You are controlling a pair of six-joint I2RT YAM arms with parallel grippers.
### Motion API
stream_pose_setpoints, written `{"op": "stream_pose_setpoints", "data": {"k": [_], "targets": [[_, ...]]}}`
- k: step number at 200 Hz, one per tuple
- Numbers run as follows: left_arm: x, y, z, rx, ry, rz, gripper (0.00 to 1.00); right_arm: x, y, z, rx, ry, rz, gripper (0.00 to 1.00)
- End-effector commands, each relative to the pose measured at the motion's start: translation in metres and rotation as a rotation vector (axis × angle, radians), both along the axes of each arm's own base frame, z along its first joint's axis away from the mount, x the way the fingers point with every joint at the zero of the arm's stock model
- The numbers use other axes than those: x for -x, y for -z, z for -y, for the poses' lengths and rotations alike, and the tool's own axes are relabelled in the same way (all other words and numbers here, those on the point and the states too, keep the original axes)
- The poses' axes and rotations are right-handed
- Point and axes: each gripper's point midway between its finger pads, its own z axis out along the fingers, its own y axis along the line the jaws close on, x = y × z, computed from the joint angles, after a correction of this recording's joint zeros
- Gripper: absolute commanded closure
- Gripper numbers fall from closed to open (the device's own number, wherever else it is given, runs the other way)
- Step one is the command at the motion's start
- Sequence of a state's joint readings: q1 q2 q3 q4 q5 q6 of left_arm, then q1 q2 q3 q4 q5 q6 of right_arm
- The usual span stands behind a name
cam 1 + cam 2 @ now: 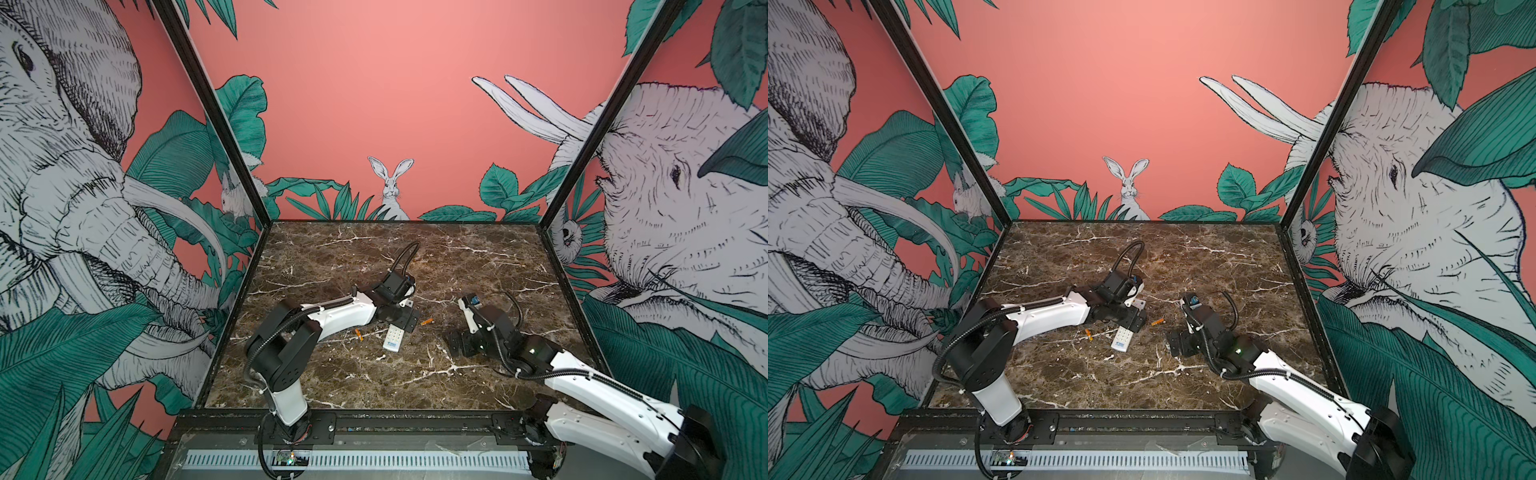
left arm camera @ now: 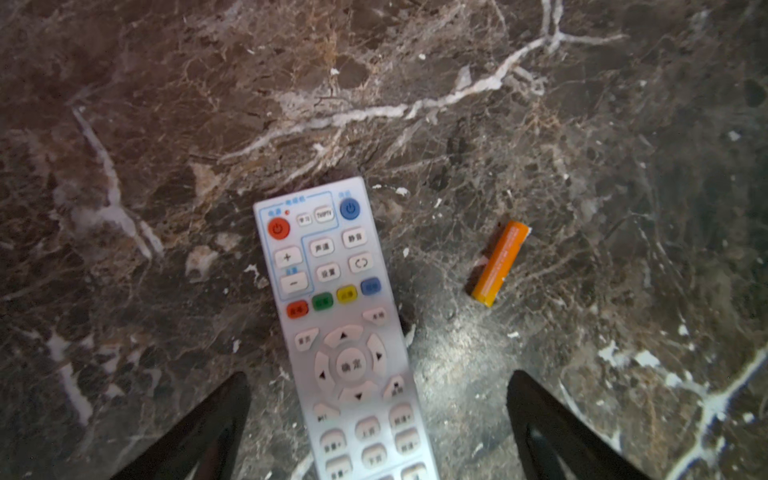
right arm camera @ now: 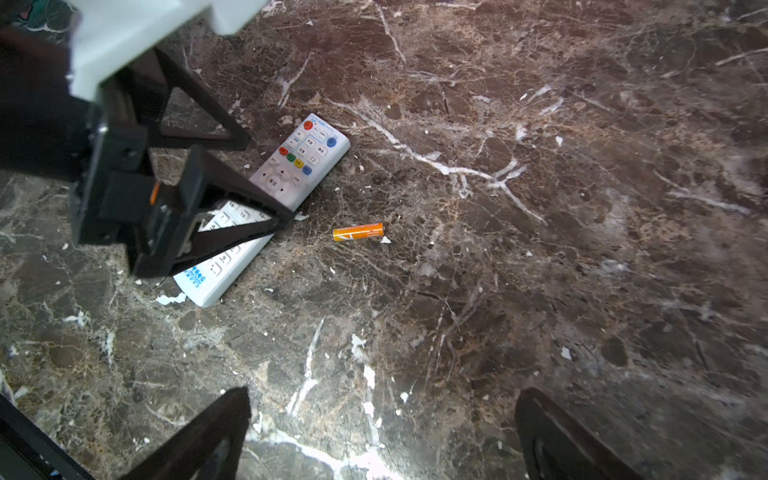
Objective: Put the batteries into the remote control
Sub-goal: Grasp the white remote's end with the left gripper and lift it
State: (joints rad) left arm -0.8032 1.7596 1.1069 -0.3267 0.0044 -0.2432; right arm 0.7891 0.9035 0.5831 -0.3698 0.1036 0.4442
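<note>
The remote control (image 2: pixel 332 291) carries Chinese key labels: 确定 on its round centre key (image 2: pixel 351 365), 静音 and 设置 nearer the red power key (image 2: pixel 278 228), also "+" and "−". Print on the battery (image 2: pixel 500 264) is too small to read.

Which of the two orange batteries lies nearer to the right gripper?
The battery right of the remote control in both top views; the other battery lies left of it.

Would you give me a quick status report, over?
Left gripper open, straddling the remote control; right gripper open, empty. Remote buttons up; batteries loose on table, one each side. Nothing blocking.
</note>
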Motion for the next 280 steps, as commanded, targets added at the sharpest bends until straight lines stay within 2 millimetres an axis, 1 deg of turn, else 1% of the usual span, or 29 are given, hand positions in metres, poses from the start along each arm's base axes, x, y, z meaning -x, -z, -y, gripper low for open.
{"op": "stream_pose_setpoints", "data": {"k": [1, 18, 35, 77, 103, 123, 137, 150, 166, 172, 185, 196, 212, 217, 221, 223, 227, 245, 264, 280], "targets": [[-0.006, 0.006, -0.009, -0.115, -0.036, 0.001, 0.07, 0.004, 0.000, 0.013, 0.041, 0.023, 0.033, 0.01], [-0.010, 0.011, -0.004, -0.135, -0.037, -0.017, 0.10, 0.008, -0.002, 0.015, 0.029, 0.014, 0.050, 0.01], [-0.016, 0.015, -0.003, -0.160, -0.053, -0.023, 0.13, 0.011, -0.005, 0.016, 0.009, 0.006, 0.068, 0.01], [-0.026, 0.022, 0.000, -0.202, -0.067, -0.019, 0.19, 0.017, 0.002, 0.013, 0.003, -0.028, 0.051, 0.01], [-0.030, 0.026, 0.007, -0.198, -0.054, -0.028, 0.32, 0.019, 0.004, 0.010, -0.001, -0.047, 0.047, 0.01], [-0.035, 0.028, 0.008, -0.209, -0.060, -0.012, 0.35, 0.018, 0.003, 0.007, -0.012, -0.053, 0.056, 0.01], [-0.040, 0.027, 0.008, -0.214, -0.063, 0.009, 0.39, 0.018, 0.003, 0.004, -0.021, -0.062, 0.062, 0.01], [-0.043, 0.026, 0.012, -0.203, -0.052, 0.017, 0.47, 0.017, 0.004, 0.000, -0.037, -0.074, 0.070, 0.01], [-0.046, 0.018, 0.016, -0.177, -0.028, 0.023, 0.57, 0.016, 0.005, -0.006, -0.061, -0.095, 0.077, 0.01], [-0.047, 0.013, 0.017, -0.165, -0.024, 0.029, 0.60, 0.016, 0.004, -0.009, -0.070, -0.104, 0.079, 0.01], [-0.052, -0.001, 0.018, -0.111, -0.013, 0.045, 0.63, 0.015, 0.003, -0.017, -0.096, -0.128, 0.085, 0.01], [-0.053, -0.017, 0.020, -0.037, 0.009, 0.058, 0.64, 0.014, 0.002, -0.024, -0.119, -0.148, 0.095, 0.01], [-0.057, -0.043, 0.012, 0.040, 0.025, 0.087, 0.67, 0.011, 0.000, -0.033, -0.146, -0.174, 0.115, 0.01], [-0.057, -0.052, 0.011, 0.075, 0.038, 0.091, 0.68, 0.010, -0.001, -0.036, -0.155, -0.185, 0.122, 0.01], [-0.053, -0.058, 0.014, 0.106, 0.060, 0.092, 0.68, 0.010, -0.002, -0.039, -0.165, -0.196, 0.128, 0.01], [-0.058, -0.061, 0.007, 0.119, 0.045, 0.091, 0.68, 0.010, -0.003, -0.040, -0.169, -0.202, 0.130, 0.01], [-0.061, -0.069, 0.002, 0.148, 0.044, 0.096, 0.68, 0.011, -0.004, -0.044, -0.181, -0.218, 0.136, 0.01], [-0.054, -0.105, -0.003, 0.325, 0.100, 0.098, 0.68, 0.014, -0.013, -0.060, -0.240, -0.304, 0.172, 0.01], [-0.040, -0.145, -0.006, 0.539, 0.186, 0.094, 0.68, 0.024, -0.030, -0.080, -0.332, -0.432, 0.235, 0.01], [-0.020, -0.176, -0.005, 0.697, 0.291, 0.088, 0.68, 0.031, -0.047, -0.092, -0.399, -0.521, 0.303, 0.01]]}}
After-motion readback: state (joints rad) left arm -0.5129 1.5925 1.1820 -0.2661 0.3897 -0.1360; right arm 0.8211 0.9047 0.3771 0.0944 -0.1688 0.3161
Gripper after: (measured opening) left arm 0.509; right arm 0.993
